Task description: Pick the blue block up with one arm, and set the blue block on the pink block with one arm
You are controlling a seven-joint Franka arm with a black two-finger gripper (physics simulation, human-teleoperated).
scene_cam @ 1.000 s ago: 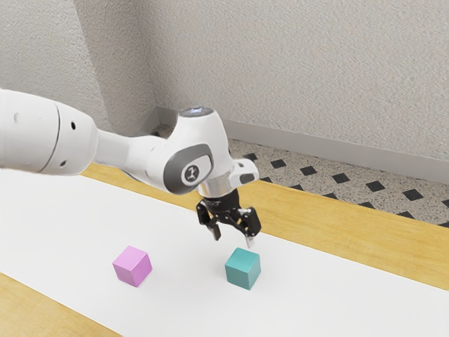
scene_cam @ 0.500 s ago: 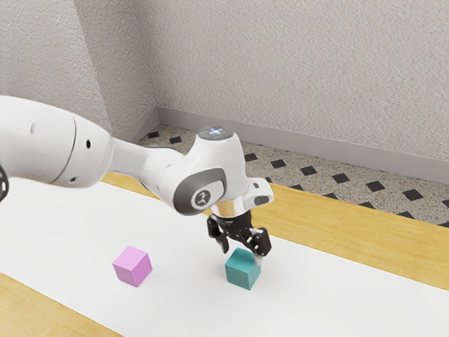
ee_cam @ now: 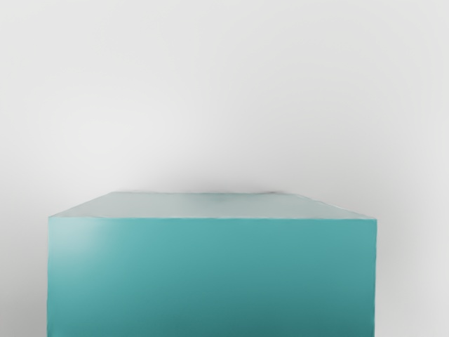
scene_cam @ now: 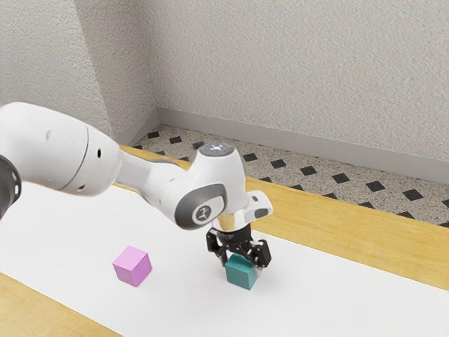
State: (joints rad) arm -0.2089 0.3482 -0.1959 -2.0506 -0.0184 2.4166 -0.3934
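The blue block (scene_cam: 243,275), teal in colour, rests on the white tabletop (scene_cam: 63,232) at the middle of the exterior view. My gripper (scene_cam: 238,258) has come down over it and stands open, one finger on each side of the block's top. In the wrist view the blue block (ee_cam: 210,274) sits large and close just under my hand. The pink block (scene_cam: 132,266) lies on the tabletop well off toward the exterior view's left, apart from the blue one.
A wooden strip (scene_cam: 351,228) borders the white surface on its far side, and another runs along the near left corner (scene_cam: 35,309). Beyond lie a tiled floor (scene_cam: 330,175) and textured walls.
My hand has moved toward the exterior view's right and down, from above the blue block to straddling its top. Neither block has shifted.
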